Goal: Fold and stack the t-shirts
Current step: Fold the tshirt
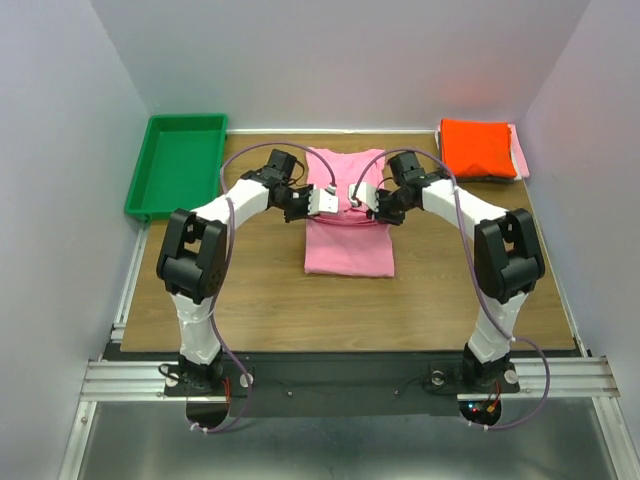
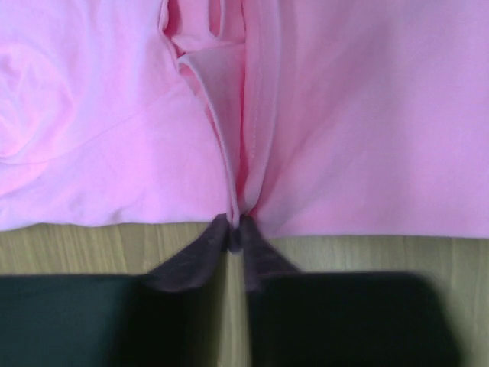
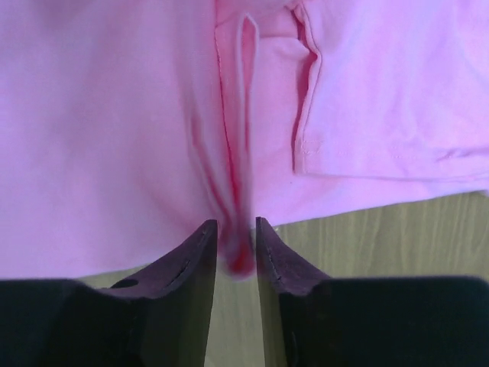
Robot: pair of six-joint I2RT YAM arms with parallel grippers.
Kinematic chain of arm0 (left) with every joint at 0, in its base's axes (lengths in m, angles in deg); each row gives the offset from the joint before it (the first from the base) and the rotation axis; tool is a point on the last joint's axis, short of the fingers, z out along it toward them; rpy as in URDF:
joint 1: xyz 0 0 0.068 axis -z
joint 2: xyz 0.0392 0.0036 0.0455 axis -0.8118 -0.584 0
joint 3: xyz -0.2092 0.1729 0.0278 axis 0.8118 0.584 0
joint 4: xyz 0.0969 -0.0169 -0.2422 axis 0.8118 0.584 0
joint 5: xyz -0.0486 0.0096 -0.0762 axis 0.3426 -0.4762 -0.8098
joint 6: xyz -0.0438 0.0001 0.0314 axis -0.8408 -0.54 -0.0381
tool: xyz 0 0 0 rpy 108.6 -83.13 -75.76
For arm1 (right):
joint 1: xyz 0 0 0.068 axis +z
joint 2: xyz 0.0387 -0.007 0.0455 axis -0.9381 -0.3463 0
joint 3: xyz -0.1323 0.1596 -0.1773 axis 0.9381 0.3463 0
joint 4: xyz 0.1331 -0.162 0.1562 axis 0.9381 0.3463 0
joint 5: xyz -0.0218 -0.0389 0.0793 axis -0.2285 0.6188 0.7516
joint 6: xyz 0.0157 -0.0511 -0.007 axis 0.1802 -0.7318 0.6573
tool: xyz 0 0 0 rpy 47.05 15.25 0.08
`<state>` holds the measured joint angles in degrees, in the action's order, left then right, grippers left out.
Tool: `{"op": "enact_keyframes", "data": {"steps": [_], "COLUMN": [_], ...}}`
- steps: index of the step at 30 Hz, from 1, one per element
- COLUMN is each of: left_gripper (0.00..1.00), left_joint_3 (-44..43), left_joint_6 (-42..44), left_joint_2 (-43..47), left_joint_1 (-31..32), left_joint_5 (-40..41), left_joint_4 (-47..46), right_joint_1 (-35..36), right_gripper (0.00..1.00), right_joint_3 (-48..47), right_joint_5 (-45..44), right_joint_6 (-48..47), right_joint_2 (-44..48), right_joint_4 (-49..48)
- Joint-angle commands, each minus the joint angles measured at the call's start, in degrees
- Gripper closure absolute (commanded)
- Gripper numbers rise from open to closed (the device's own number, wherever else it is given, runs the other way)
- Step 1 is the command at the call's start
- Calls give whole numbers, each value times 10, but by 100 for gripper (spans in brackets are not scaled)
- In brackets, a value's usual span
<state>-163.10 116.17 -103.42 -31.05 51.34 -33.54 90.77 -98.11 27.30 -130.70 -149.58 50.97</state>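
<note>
Pink shirt (image 1: 345, 245) lies lengthwise front-to-back on the bench (image 1: 260, 300); left jaws and right jaws each release a fold at its opposite side edges, mid-length

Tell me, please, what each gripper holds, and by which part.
Both are releasing the pink t-shirt: the left gripper a ridge of cloth at its left edge, the right gripper one at its right edge.

Arms bowed inward; left tool (image 2: 235, 229), right tool (image 3: 237, 233) releasing
</note>
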Motion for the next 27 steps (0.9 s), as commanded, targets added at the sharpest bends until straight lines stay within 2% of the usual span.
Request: {"op": "enact_keyframes", "data": {"steps": [1,2,4,5,6,9,11,13,14,16,18,21,27], "left_gripper": [66,57,53,45,44,44,44,45,46,46,46,46,44], "left_joint_3": [-41,-44,-50,-51,-53,-52,-23,15,63,142,219,286,393], "left_joint_6": [-29,-39,-59,-68,-89,-126,-138,-136,-134,-132,-131,-126,-126], "left_joint_2": [-7,-7,-6,-1,1,28,71,110,149,186,235,284,326], "left_joint_1": [-14,-19,-24,-26,-27,-39,-44,-44,-42,-35,-9,42,121], "left_joint_5": [11,17,22,27,28,20,0,-17,-38,-47,-39,-17,36], "left_joint_4": [-19,-26,-46,-65,-71,-75,-72,-71,-71,-76,-91,-110,-157], "right_joint_1": [-5,-5,-5,-6,-6,-9,-8,-7,-4,16,34,73,100], "right_gripper": [55,52,50,42,34,34,35,40,47,52,55,58,61], "right_joint_3": [-39,-49,-52,-52,-53,-56,-20,21,69,116,180,244,288], "right_joint_5": [-7,-15,-22,-24,-35,-40,-27,2,11,9,7,4,-2], "right_joint_6": [28,38,49,58,65,95,102,102,102,99,101,102,112], "right_joint_2": [-17,-18,-14,-5,0,36,72,135,153,201,228,264,257], "right_joint_4": [-16,-20,-22,-26,-28,-27,-26,-26,-22,-17,-13,-17,-44]}}
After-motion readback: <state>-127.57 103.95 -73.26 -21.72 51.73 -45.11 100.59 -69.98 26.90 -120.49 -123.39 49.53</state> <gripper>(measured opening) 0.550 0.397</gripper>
